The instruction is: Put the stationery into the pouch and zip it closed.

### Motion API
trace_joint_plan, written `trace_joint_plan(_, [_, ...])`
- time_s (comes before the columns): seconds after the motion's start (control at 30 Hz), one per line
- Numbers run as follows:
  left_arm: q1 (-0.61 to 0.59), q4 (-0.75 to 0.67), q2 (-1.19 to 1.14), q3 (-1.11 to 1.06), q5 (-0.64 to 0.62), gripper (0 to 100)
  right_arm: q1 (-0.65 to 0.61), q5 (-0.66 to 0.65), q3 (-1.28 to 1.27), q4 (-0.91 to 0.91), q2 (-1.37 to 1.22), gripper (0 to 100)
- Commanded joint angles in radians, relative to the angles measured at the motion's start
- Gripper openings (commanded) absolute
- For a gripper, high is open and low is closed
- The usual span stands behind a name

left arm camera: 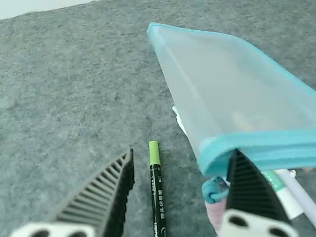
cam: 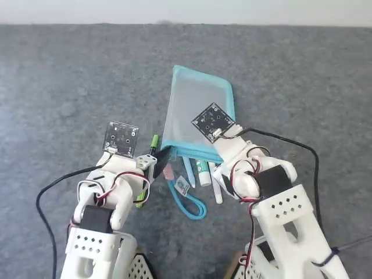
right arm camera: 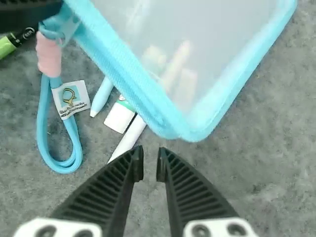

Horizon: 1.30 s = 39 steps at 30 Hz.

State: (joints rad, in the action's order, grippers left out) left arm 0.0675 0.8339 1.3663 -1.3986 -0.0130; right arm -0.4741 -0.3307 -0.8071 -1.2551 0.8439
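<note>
A translucent pouch [cam: 197, 107] with teal edging lies mid-table, its near edge raised. Several pens [cam: 203, 171] stick out from under that edge; in the right wrist view they are a pale blue pen [right arm camera: 101, 96], a white-and-green stick [right arm camera: 120, 114] and a white pen [right arm camera: 129, 140]. More stationery shows dimly through the pouch [right arm camera: 168, 64]. A green-capped black pen [left arm camera: 157, 187] lies between the fingers of my open left gripper [left arm camera: 182, 154], whose one finger [left arm camera: 249, 190] sits at the pouch's corner [left arm camera: 217, 153]. My right gripper [right arm camera: 149, 163] hovers just off the pouch's other near corner, almost shut on nothing.
A teal wrist strap [cam: 189, 203] with a white tag [cam: 183, 185] and a pink pull [right arm camera: 48, 57] trails from the pouch toward the arms. Grey felt [cam: 70, 81] covers the table, with free room left, right and behind the pouch.
</note>
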Motion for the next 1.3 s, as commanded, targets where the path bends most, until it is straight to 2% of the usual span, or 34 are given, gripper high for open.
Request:
trace_joint_plan(0.0, [0.044,-0.002,0.018,0.008,-0.02,29,-0.012,0.014,0.058,0.021,0.028,6.9])
trace_joint_plan(0.3, [0.071,0.021,0.018,0.005,-0.015,29,-0.012,0.012,-0.048,0.203,0.015,6.9])
trace_joint_plan(0.57, [0.077,0.068,0.018,0.013,-0.015,29,-0.007,0.012,-0.026,0.334,-0.263,6.7])
trace_joint_plan(0.73, [0.061,0.063,0.018,0.013,-0.014,29,0.071,0.012,0.049,0.337,-0.341,6.6])
trace_joint_plan(0.83, [-0.063,0.029,0.02,0.035,-0.02,29,0.074,0.015,0.058,0.302,-0.318,6.5])
trace_joint_plan(1.0, [-0.41,0.021,0.011,0.136,-0.121,29,-0.108,0.077,0.109,0.26,-0.266,6.9])
trace_joint_plan(1.17, [-0.628,0.025,0.011,0.199,-0.087,29,-0.26,0.087,0.196,0.289,-0.426,6.9])
trace_joint_plan(1.27, [-0.72,-0.014,0.009,0.2,-0.078,29,-0.341,0.15,0.273,0.328,-0.55,6.9])
